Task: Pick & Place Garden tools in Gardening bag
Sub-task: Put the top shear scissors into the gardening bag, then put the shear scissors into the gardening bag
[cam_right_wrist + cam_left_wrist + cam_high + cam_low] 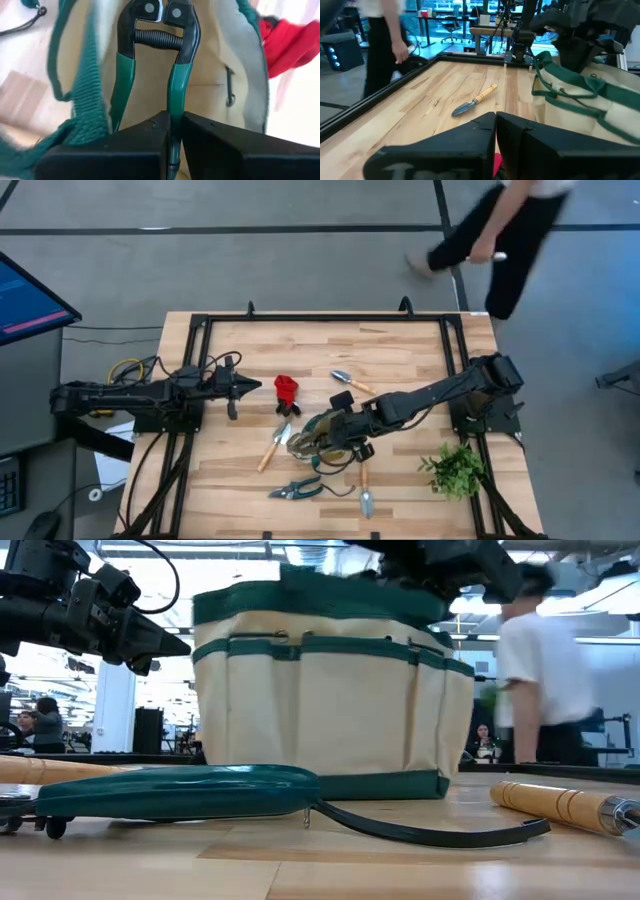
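Note:
The tan gardening bag (pixel 318 438) with green trim stands open on the table's middle; it also shows in the low view (pixel 330 690). My right gripper (pixel 171 122) is above the bag's mouth, shut on teal-handled pruners (pixel 155 55) that reach down into the bag. My left gripper (pixel 250 387) is shut and empty at the left, above the table, pointing at the small red item (pixel 287 392). Lying flat on the table are a trowel (pixel 350 382), a wooden-handled tool (pixel 272 446), a second pair of teal pruners (pixel 297 490) and another wooden-handled tool (pixel 365 485). My right gripper pinches one teal handle of the pruners (pixel 175 100) between its two fingers, near that handle's free end. The fingers come from above, pointing down into the bag, and lie along the handle. The pruners hang head down (pixel 161 15) inside the bag, the other handle free.
A leafy green plant sprig (pixel 455 470) lies at the near right. A person (pixel 500 235) walks on the floor beyond the table's far right corner. A black frame rail (pixel 320 317) runs around the table. Bare wood lies along the far side.

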Controlling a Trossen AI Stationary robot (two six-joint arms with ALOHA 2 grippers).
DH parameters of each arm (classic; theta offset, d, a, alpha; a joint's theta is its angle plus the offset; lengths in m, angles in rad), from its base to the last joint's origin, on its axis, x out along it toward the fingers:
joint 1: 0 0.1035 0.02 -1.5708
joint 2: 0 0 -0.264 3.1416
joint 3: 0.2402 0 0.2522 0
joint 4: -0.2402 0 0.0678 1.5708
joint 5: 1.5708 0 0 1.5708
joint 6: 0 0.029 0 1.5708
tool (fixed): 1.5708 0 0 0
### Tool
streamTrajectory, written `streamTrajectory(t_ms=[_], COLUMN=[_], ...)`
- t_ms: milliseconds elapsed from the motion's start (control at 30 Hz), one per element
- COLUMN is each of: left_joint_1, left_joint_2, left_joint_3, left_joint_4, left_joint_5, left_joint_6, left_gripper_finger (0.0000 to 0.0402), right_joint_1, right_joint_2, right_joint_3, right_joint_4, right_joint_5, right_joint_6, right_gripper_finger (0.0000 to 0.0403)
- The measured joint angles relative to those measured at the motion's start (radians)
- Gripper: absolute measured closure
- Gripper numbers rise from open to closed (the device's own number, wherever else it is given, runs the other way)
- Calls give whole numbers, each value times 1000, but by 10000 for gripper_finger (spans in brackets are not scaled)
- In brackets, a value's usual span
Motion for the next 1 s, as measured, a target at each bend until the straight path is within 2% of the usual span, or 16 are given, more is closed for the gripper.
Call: streamTrajectory(t_ms=[367, 633, 767, 867, 1000], left_joint_1=[0, 0, 0, 0, 0], left_joint_2=[0, 0, 0, 0, 0], left_joint_3=[0, 0, 0, 0, 0], left_joint_4=[1, 1, 1, 1, 1], left_joint_5=[-1, -5, -5, -4, -4], left_joint_6=[0, 0, -1, -2, -2], left_gripper_finger=[400, 400, 400, 400, 400], right_joint_1=[-49, -58, -58, -58, -58], right_joint_2=[0, 0, 0, 0, -2], right_joint_3=[0, 12, 79, 155, 251], right_joint_4=[-11, -32, -75, -139, -252], right_joint_5=[-76, -72, -65, -64, -64], right_joint_6=[23, 18, 18, 18, 40], right_gripper_finger=[381, 266, 235, 235, 263])
